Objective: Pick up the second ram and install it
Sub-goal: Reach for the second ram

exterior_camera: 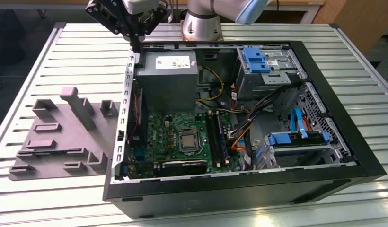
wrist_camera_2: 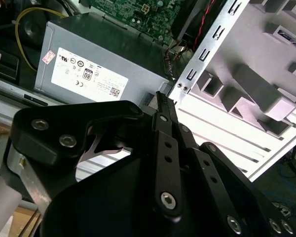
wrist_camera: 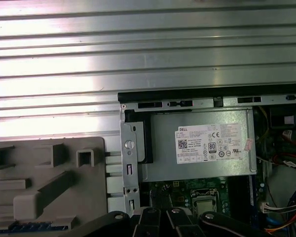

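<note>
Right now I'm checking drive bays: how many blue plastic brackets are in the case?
2. One blue bracket sits near the power supply; the other on the drive cage at the exterior view's right. More may be hidden.

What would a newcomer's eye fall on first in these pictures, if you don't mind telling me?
The open computer case dominates the slatted metal table, with its grey power supply and green board exposed. The gripper hangs over the case's rim beside the power supply. A grey moulded tray lies on the table beside the case, at the exterior view's left.
</note>
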You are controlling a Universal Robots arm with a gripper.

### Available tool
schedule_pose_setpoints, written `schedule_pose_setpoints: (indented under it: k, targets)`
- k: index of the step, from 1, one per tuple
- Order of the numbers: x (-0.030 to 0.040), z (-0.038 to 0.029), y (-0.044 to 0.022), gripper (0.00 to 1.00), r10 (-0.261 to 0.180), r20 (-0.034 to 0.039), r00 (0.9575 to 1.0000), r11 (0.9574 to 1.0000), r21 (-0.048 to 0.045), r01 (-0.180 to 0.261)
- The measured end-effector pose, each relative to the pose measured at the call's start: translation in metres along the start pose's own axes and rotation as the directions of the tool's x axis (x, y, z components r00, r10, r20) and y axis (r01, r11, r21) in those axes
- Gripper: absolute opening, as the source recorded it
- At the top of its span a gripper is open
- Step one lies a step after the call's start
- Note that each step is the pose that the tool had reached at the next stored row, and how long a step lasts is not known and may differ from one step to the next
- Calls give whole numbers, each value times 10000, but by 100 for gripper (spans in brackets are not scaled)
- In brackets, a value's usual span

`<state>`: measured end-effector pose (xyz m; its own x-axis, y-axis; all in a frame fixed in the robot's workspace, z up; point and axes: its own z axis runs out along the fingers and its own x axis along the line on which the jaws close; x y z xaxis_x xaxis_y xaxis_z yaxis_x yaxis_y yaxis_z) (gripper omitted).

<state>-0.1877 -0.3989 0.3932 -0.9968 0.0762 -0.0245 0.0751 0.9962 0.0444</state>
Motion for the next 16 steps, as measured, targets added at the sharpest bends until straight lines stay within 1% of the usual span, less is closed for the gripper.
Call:
schedule_pose_setpoints:
  k: [16]
  targets:
    - [89, -2, -7, 11, 0, 0, 10000, 10000, 0, 0]
